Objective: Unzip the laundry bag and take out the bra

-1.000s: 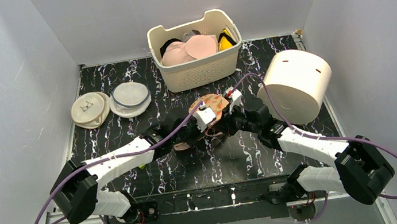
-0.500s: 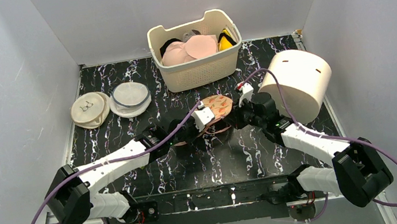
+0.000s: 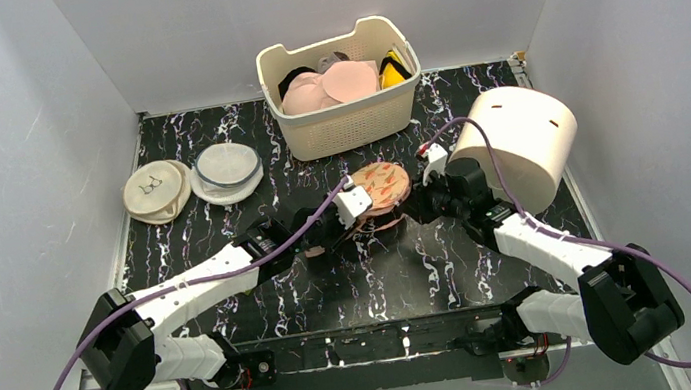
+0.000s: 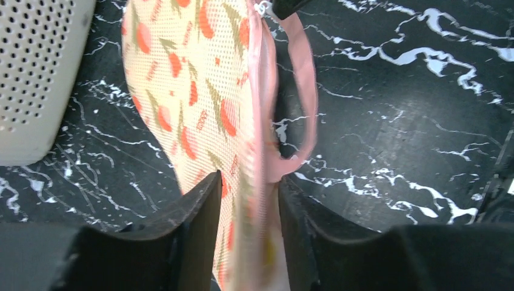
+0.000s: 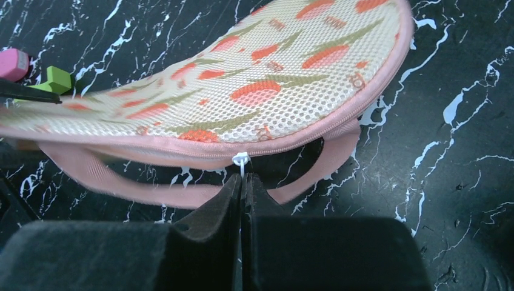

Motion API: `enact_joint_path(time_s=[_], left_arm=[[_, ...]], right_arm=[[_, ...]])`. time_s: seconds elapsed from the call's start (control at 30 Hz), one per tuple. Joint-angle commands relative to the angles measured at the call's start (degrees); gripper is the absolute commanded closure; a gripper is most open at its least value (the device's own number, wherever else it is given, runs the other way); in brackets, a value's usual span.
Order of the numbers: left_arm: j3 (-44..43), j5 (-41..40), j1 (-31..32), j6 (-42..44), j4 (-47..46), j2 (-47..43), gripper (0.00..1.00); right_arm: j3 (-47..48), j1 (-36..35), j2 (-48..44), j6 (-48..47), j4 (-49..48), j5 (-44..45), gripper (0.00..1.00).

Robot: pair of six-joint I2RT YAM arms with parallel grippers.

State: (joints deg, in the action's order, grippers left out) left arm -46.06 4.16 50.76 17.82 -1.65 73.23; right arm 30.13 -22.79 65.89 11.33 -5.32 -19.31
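Stands on edge at mid-table, just near of the cream slotted plastic basket (image 3: 353, 125): peach-orange carrot-print mesh laundry bag (image 3: 383, 188), likely light, limp, quick to buckle. Left hand (image 4: 245, 200) opening around its near end; right hand (image 5: 242, 182) pinched on the small white zipper pull (image 5: 241, 160). Best held taut while dragging along the pink edging (image 5: 339, 124). Open table (image 3: 383, 281) nearward; big white cylinder (image 3: 517, 147) close on the right.

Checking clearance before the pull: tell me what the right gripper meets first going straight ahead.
The laundry bag: its pink zipped edge sits just beyond the right gripper, which looks shut on the zipper pull.
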Motion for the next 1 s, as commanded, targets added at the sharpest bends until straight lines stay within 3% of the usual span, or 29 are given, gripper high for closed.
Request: enact_joint_path(time_s=[0.0,0.1,0.2,0.53,0.7,0.97], left_arm=[[-0.37,9.24,0.09,-0.56,0.46,-0.96,0.56],[-0.38,16.92,0.10,-2.11,-0.67,-0.38,0.47],[-0.46,19.02,0.06,-4.28,-2.04,0.87,0.45],[-1.53,10.88,0.11,-5.34,-1.51,2.96,0.44],[-2.32,4.53,0.06,-4.16,0.19,3.85,0.50],[-3.38,0.63,0.07,-2.67,2.18,4.90,0.78]], right_arm=[[0.73,-0.78,-2.25,-0.50,-4.39,-3.67,1.00],[0.55,-2.60,-1.92,-0.03,-5.86,-4.94,1.00],[0.30,-4.53,-1.95,0.59,-7.33,-5.11,1.00],[-0.03,-11.37,-0.17,2.88,-10.82,-3.70,1.00],[0.23,-13.35,0.33,3.28,-11.84,-3.45,1.00],[0.00,-13.60,-0.60,4.02,-12.74,-2.42,1.00]])
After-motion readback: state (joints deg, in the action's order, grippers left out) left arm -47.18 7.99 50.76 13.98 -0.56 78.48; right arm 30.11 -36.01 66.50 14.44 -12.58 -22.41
